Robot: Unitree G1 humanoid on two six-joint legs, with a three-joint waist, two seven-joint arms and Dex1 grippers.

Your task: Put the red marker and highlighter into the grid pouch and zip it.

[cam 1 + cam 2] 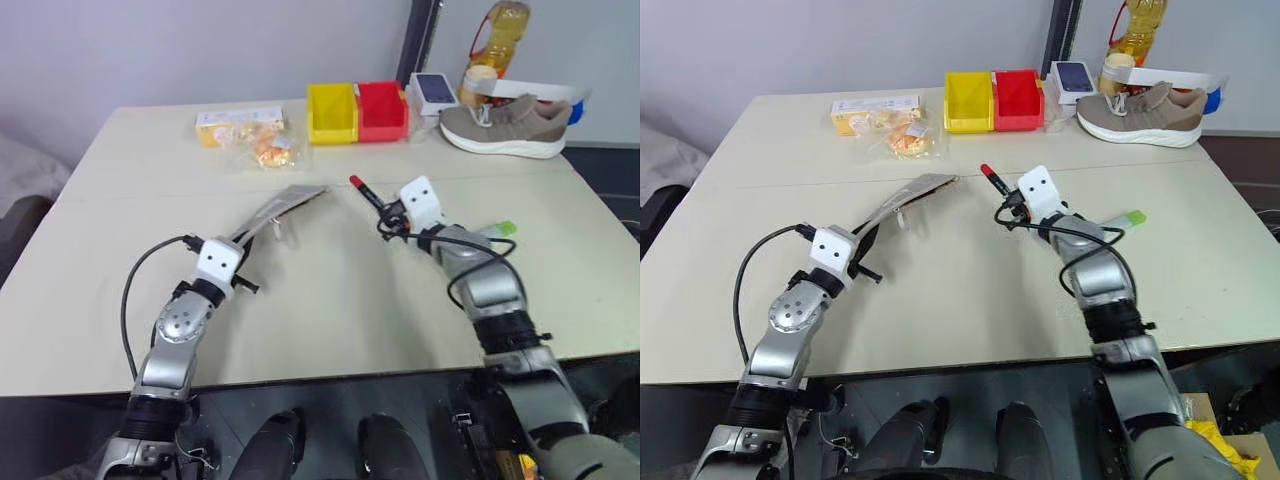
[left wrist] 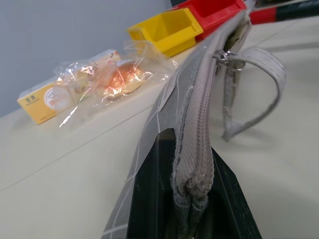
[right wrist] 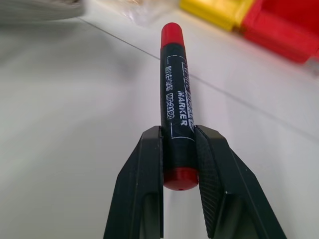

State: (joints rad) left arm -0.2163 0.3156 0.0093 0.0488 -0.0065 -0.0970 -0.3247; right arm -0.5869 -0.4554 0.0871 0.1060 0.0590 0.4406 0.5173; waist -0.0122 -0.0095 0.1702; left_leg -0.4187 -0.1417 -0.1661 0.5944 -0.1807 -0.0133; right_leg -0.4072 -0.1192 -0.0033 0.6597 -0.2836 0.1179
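My right gripper (image 1: 390, 215) is shut on the red marker (image 3: 173, 74), a black barrel with red ends. The marker sticks out past the fingers, above the table's middle and toward the bins. My left gripper (image 1: 245, 245) is shut on the near end of the grid pouch (image 1: 290, 202), which it holds raised off the table. The pouch's zipper edge (image 2: 199, 99) faces up, and a loop strap hangs from its far end. The highlighter (image 1: 497, 229), pale green with a lime cap, lies on the table just right of my right wrist.
A yellow bin (image 1: 331, 112) and a red bin (image 1: 383, 108) stand at the table's back. To their left lie a clear snack bag (image 1: 265, 148) and a yellow box (image 1: 235, 122). A beige shoe (image 1: 505, 125), a small box (image 1: 433, 92) and an oil bottle (image 1: 500, 35) occupy the back right.
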